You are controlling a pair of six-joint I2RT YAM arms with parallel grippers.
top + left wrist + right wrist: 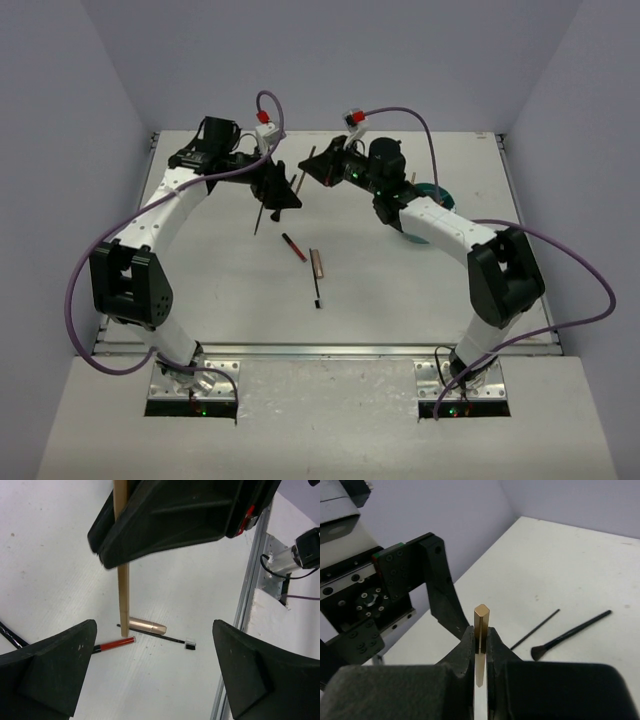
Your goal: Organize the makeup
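I see right claw (pixel 480 642) clamped on stick (pixel 481 622), upright in mid-air. Left claw (pixel 155 665) wide open, empty. Pencil (pixel 293 246), tube (pixel 316 263), brush (pixel 316 292) loose on table (pixel 200 300), well apart from container (pixel 438 192). Judge early; most left.

Nothing readable in any of the three views: no text, labels, brands or numbers. Beige tube (pixel 146 625) and red-black pencil (pixel 117 642), lower centre of the left wrist view, showed no legible print. In the top view they were too small to tell.
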